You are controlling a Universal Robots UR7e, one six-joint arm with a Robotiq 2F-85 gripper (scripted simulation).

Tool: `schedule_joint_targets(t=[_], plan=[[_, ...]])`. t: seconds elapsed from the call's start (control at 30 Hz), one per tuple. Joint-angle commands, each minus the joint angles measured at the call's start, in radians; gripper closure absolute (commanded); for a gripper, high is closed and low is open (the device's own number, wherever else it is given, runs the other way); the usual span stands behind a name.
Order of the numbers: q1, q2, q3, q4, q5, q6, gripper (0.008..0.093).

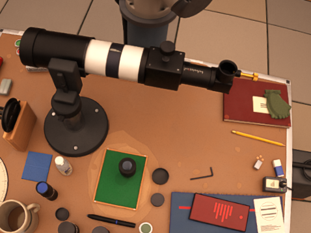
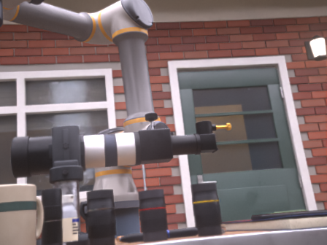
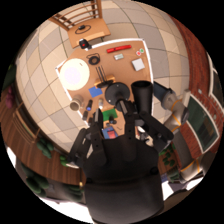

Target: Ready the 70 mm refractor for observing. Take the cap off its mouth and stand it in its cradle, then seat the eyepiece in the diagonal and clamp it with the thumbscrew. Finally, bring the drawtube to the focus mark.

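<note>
The refractor sits on its black pillar mount across the back of the table, black tube with two white bands, mouth to the left. At its right end the diagonal opens upward, empty, with a yellow thumbscrew beside it. The cap stands on edge in the wooden cradle at the left edge. The eyepiece stands upright on a green mat. My gripper hangs high above the whole table, out of sight of the side cameras; it is partly open and holds nothing.
Behind the table stand the arm's base and a brick wall with a green door. A red book with a green glove, a pencil, a hex key, loose caps, a mug and bottles lie around the table.
</note>
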Motion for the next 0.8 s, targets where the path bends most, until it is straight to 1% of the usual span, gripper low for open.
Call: schedule_joint_targets(t=[0.0, 0.4, 0.77], plan=[[0.005, -0.009, 0.008, -0.001, 0.0, 0.005, 0.0554], [0.1, -0.128, 0.127, -0.001, 0.0, 0.1, 0.0554], [0.246, -0.246, 0.23, 0.015, 0.0, 0.246, 0.0554]])
